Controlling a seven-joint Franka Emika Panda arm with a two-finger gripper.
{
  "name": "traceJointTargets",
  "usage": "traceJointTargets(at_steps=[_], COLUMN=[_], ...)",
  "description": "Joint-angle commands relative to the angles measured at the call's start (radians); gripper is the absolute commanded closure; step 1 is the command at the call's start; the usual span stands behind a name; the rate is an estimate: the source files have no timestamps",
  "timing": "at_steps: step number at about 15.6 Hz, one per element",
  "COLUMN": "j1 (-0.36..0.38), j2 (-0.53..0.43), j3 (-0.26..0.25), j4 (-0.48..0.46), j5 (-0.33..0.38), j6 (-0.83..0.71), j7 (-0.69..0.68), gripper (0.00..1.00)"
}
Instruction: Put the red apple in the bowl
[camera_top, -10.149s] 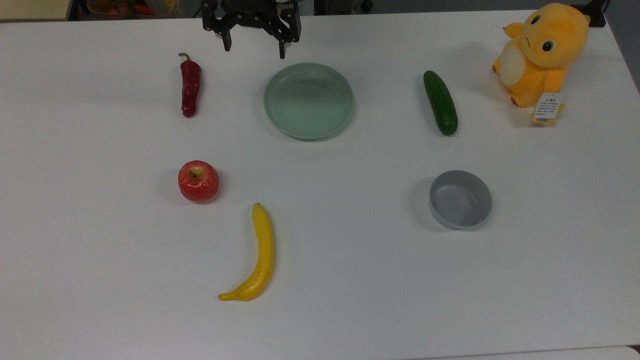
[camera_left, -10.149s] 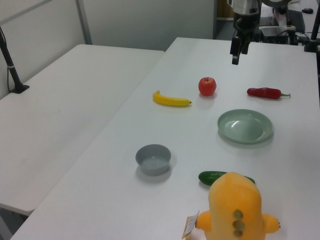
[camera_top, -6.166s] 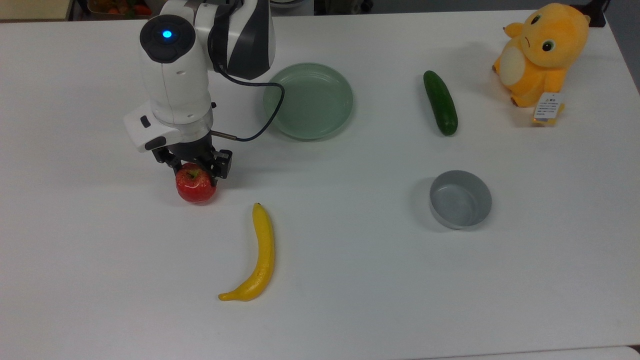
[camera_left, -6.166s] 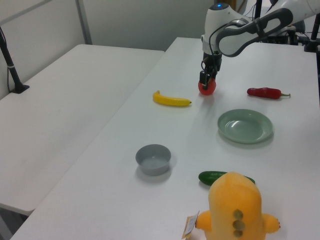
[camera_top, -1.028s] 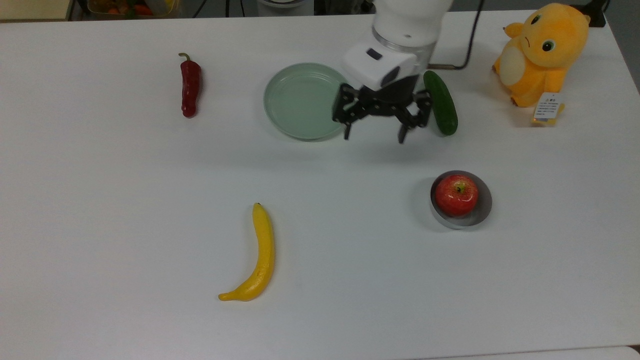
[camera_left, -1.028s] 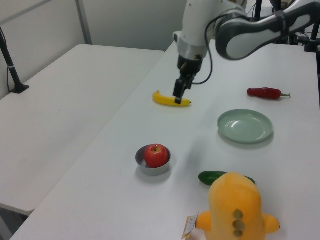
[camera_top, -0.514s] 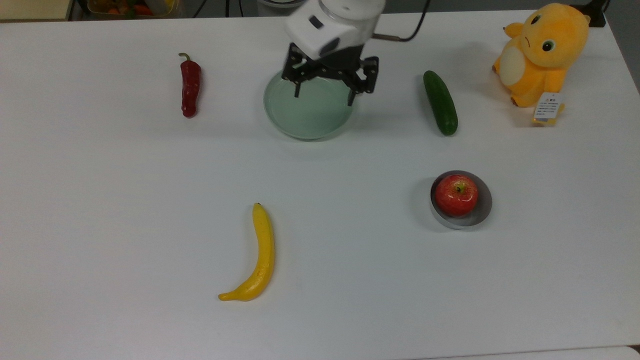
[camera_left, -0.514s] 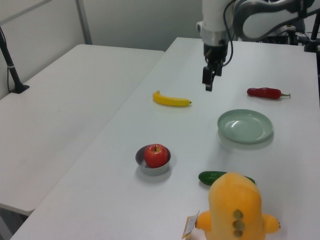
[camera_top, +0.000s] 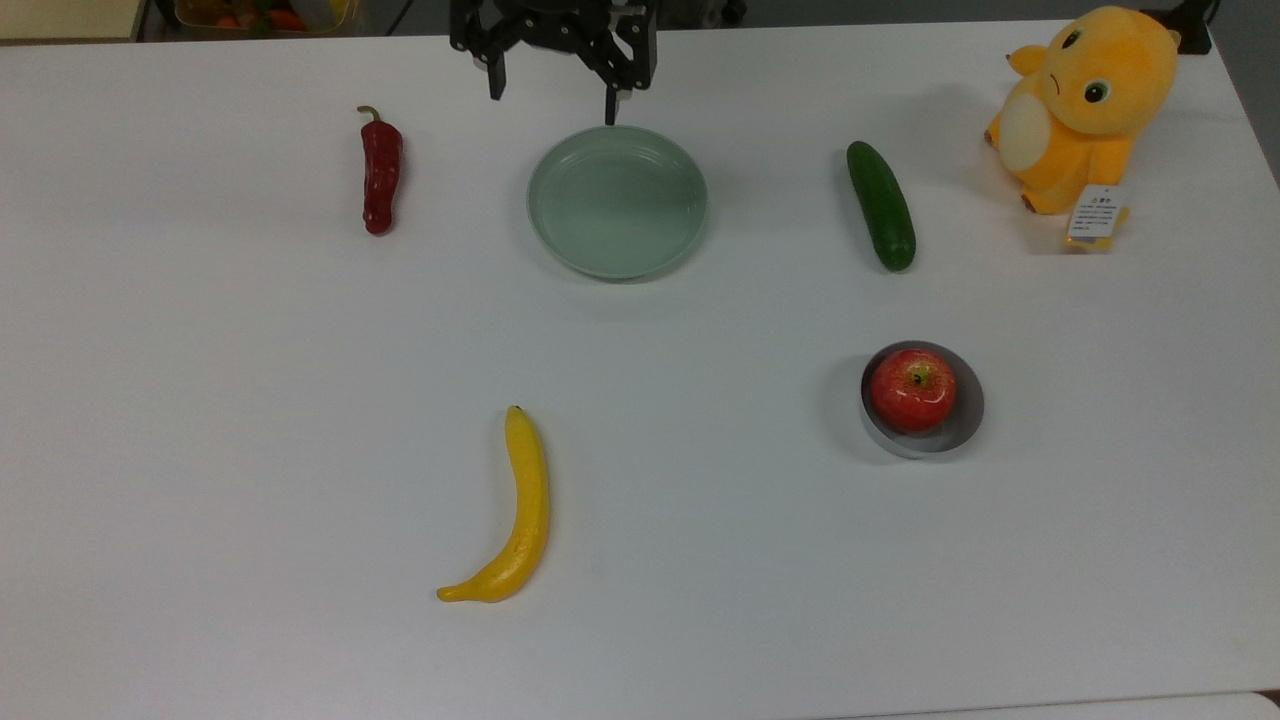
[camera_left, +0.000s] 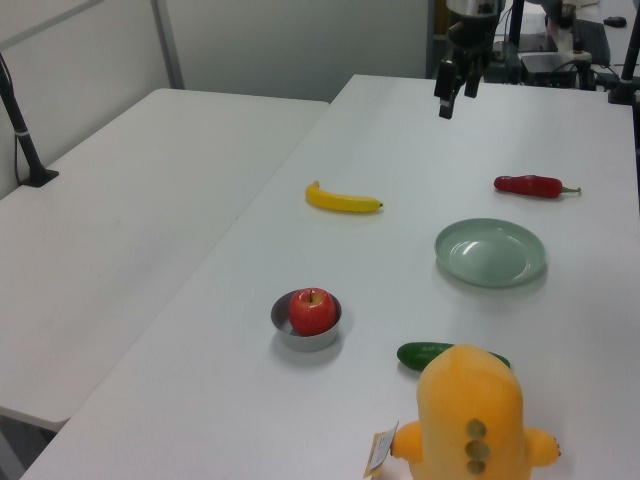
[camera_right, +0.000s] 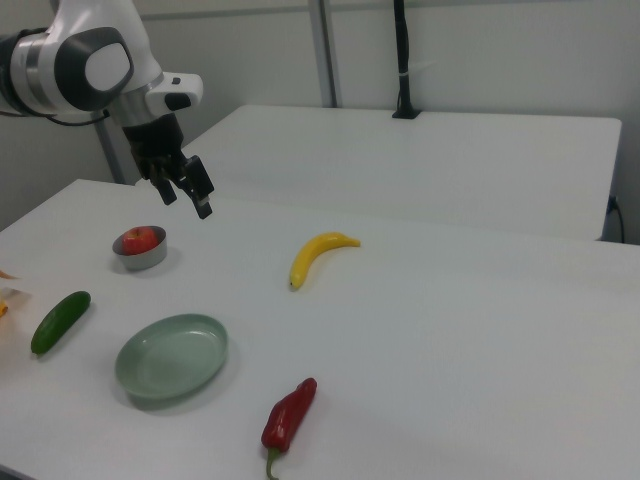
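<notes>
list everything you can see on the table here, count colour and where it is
red apple: 1, red, sitting inside the bowl
bowl: 1, grey, toward the top view's right, below the cucumber
plate: 1, pale green, nothing on it, near the top view's upper middle
chili pepper: 1, dark red, to the top view's left of the plate
cucumber: 1, dark green, to the top view's right of the plate
banana: 1, yellow, toward the top view's lower middle
plush toy: 1, orange with a white tag, at the top view's upper right corner
table: 1, white, under everything
pincer: 1, black, open, holding nothing, above the table beyond the plate
</notes>
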Motion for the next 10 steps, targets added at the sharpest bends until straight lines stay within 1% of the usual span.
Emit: traceJointTargets(at_steps=[1,10], j1=[-0.013,-0.016], j2=[-0.043,-0.042], j3=[-0.004,-0.004], j4=[-0.046,-0.044], j5=[0.031,0.044], j6=[0.003,0.012], j7=[-0.046,-0.063], gripper=[0.00,0.00])
